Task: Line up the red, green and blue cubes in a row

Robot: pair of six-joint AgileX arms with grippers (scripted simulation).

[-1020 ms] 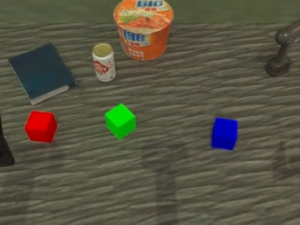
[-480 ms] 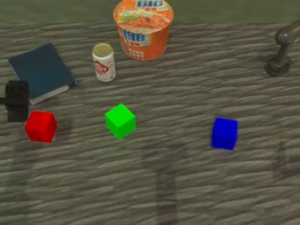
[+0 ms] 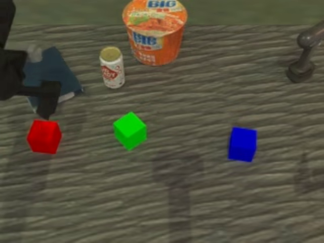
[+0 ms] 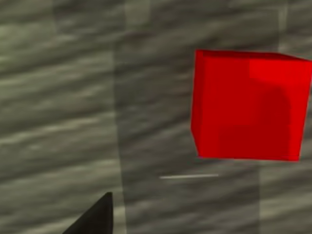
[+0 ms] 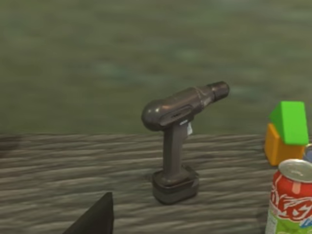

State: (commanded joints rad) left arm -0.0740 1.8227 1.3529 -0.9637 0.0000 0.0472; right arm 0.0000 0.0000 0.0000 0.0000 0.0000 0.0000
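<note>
1. Red cube (image 3: pixel 44 135): left side of tabletop (image 3: pixel 202 202), just on the near side of the left gripper (image 3: pixel 48 101); nearly beneath it, offset to one side in the left wrist view (image 4: pixel 251 105).
2. Left gripper: hovering beside book (image 3: pixel 61 76); jaw spread cannot be told.
3. Green cube (image 3: pixel 130 130): centre-left, resting apart.
4. Blue cube (image 3: pixel 242 144): right of centre, resting apart.
5. Right arm: parked out of view; left arm nearer the red cube.

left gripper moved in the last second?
Yes. The left gripper came in from the table's left edge and now sits just above the red cube, overlapping the book.
</note>
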